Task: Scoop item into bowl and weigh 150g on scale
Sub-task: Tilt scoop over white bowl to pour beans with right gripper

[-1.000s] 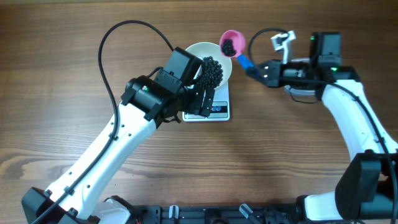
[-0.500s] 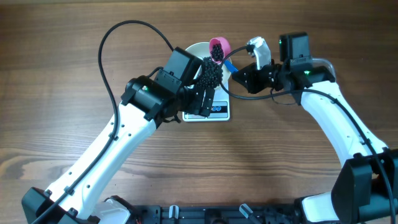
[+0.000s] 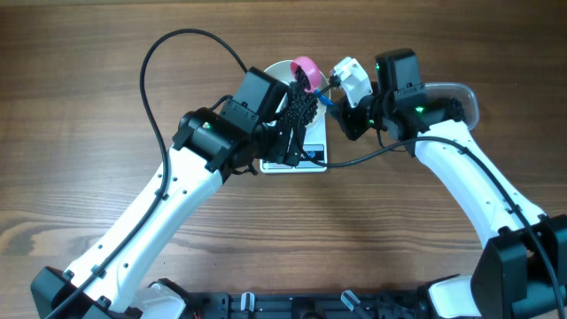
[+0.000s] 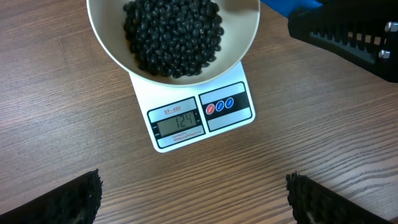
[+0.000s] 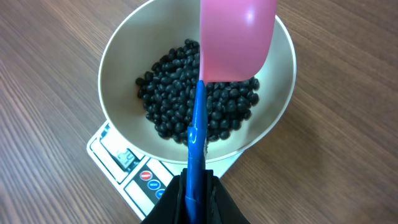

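Black beans [image 4: 173,37], white bowl [image 4: 238,34], white scale [image 4: 199,106] (grey display [image 4: 179,122]), pink scoop [image 5: 238,37], blue handle [image 5: 196,137].

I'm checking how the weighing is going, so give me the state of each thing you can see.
Scale, on, display reads 124.
White bowl, upright on the scale, partly filled.
Black beans, heaped in the bowl.
Pink scoop, tipped over the bowl, beans pouring out of it.
Right gripper, shut on the scoop's blue handle.
Left gripper, open, holding nothing.
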